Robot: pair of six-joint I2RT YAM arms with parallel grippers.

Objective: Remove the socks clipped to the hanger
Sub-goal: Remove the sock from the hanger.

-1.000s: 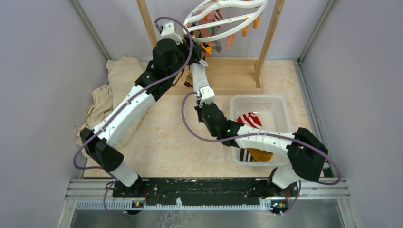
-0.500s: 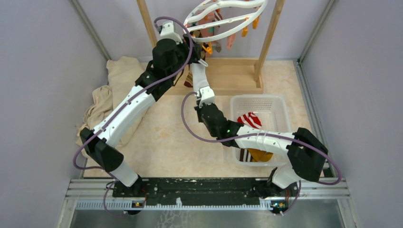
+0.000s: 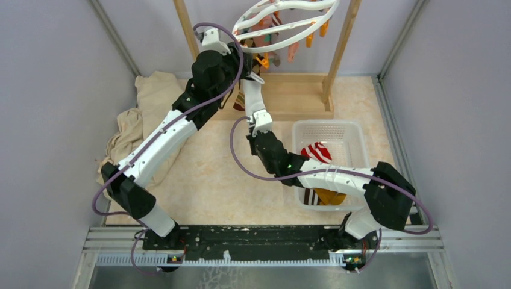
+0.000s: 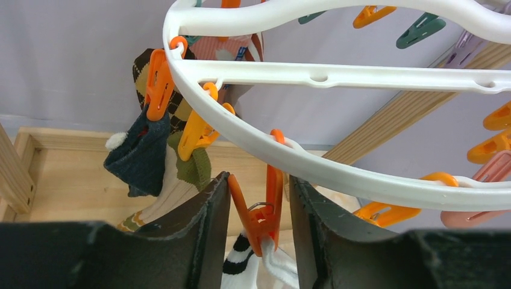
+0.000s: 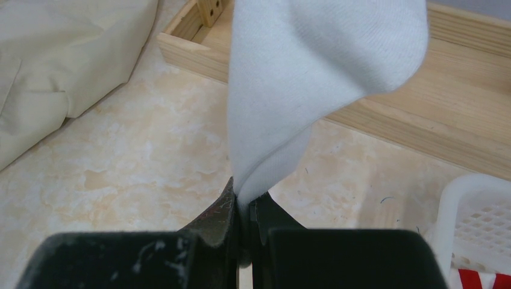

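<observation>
White sock (image 5: 319, 72) in right end effector (image 5: 243, 197)

Bright, even, diffuse light; soft shadows only, no glare. In the left wrist view the hanger (image 4: 361, 75) is sharp, while the black fingers (image 4: 202, 241) below it go dark, detail lost.

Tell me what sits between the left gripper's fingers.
An orange clip, hanging from the hanger and pinching a white sock, stands between the fingers of the left gripper; the left wrist view shows it.
</observation>
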